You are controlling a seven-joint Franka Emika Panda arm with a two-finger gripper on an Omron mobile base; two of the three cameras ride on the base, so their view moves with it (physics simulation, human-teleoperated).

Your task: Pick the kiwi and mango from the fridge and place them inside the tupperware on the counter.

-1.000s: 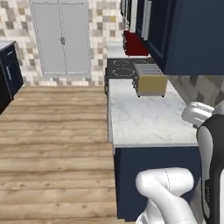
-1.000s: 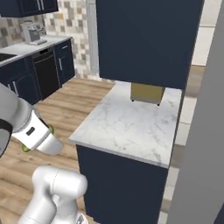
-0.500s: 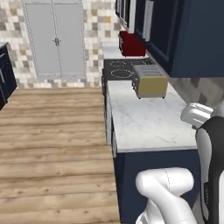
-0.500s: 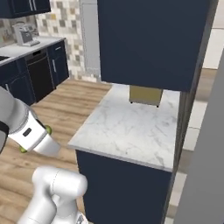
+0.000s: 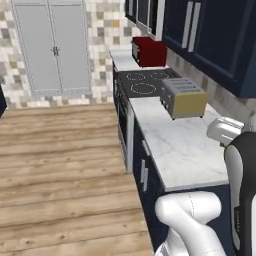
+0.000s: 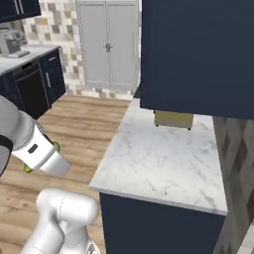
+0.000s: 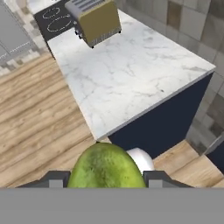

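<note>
Evidently the mango (image 7: 106, 167) is clamped between the narrowed jaws of the end effector (image 7: 106, 178) and is carried off the near edge of the bench (image 7: 131, 74), well short of the toaster (image 7: 94, 19), presumably for transport toward the tupperware.

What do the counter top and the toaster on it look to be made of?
The counter looks like polished white marble: pale surface with fine grey veins, over dark navy fronts. The toaster seems to be metal: a brushed silver top with slots and matte mustard-yellow sides, possibly painted or plastic panels. Everything is rendered, so this is appearance only.
</note>
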